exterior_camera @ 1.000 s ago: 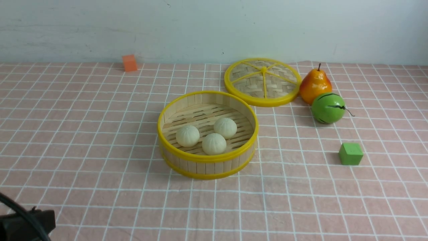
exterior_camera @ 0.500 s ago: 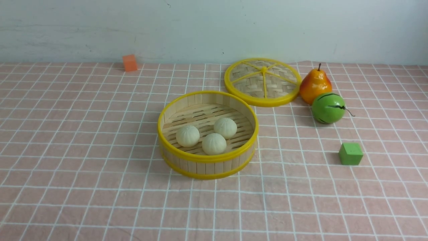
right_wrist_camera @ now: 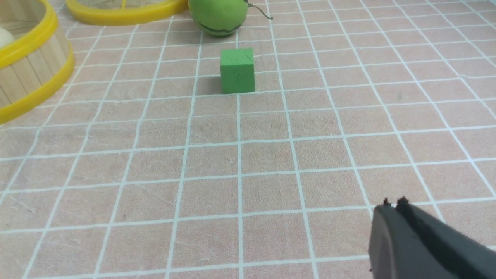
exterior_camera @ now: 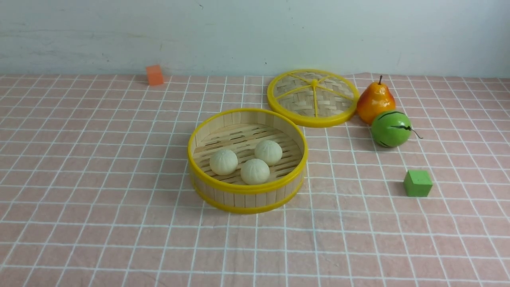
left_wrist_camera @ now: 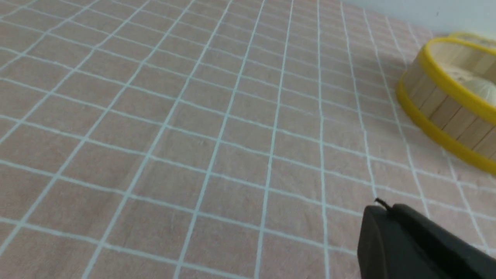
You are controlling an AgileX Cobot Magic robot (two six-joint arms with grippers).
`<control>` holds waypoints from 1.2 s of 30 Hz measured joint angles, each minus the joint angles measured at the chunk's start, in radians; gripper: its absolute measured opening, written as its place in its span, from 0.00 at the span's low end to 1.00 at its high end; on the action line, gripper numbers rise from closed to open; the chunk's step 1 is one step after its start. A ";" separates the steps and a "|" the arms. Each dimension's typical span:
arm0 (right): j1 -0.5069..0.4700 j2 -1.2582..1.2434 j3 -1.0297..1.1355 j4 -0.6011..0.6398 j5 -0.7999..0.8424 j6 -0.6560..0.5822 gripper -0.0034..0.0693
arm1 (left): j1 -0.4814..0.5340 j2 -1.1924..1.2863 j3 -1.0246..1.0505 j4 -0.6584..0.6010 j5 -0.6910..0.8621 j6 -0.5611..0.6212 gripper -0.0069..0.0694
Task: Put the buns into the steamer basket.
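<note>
Evidently all three buns (exterior_camera: 248, 161) sit on the slatted floor of the basket (exterior_camera: 247, 188), mid-frame in the front view: one left (exterior_camera: 223, 162), one front-centre (exterior_camera: 255, 171), one right-rear (exterior_camera: 268, 152), close together, the front one seeming to touch the right-rear one. No bun lies on the cloth (exterior_camera: 99, 179) anywhere I can see, so I judge the placing done and nothing left to carry. Neither arm shows in the front view. Left gripper (left_wrist_camera: 387, 217): only a dark tip at the lower right of the left wrist view, low over bare cloth; the basket sits at that frame's right edge, well apart from the tip, a bun top just visible over its rim. Fingers look pressed together with nothing between them. Right gripper (right_wrist_camera: 393, 211): again a dark tip at lower right of the right wrist view, two small nubs side by side with a thin seam between, so closed and empty. The green cube (right_wrist_camera: 237, 70) lies ahead of it, upper centre of that frame; the melon ball (right_wrist_camera: 219, 16) is beyond, and the basket wall at the upper left edge. Buns being round, no long axis matters. Which arm is nearer the basket I cannot tell. Lid (exterior_camera: 312, 97) lies flat behind the basket, upper right of centre, with the pear (exterior_camera: 375, 101) just beside it; orange cube (exterior_camera: 154, 74) far upper left.
</note>
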 joint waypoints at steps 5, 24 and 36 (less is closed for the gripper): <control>0.000 0.000 0.000 0.000 0.000 0.000 0.05 | 0.000 0.000 0.000 -0.005 0.014 0.032 0.07; 0.000 0.000 0.000 0.000 0.000 0.000 0.09 | 0.000 0.000 0.000 -0.011 0.014 0.037 0.07; 0.000 0.000 0.000 0.000 0.000 0.000 0.11 | 0.000 0.000 0.000 -0.011 0.014 0.037 0.07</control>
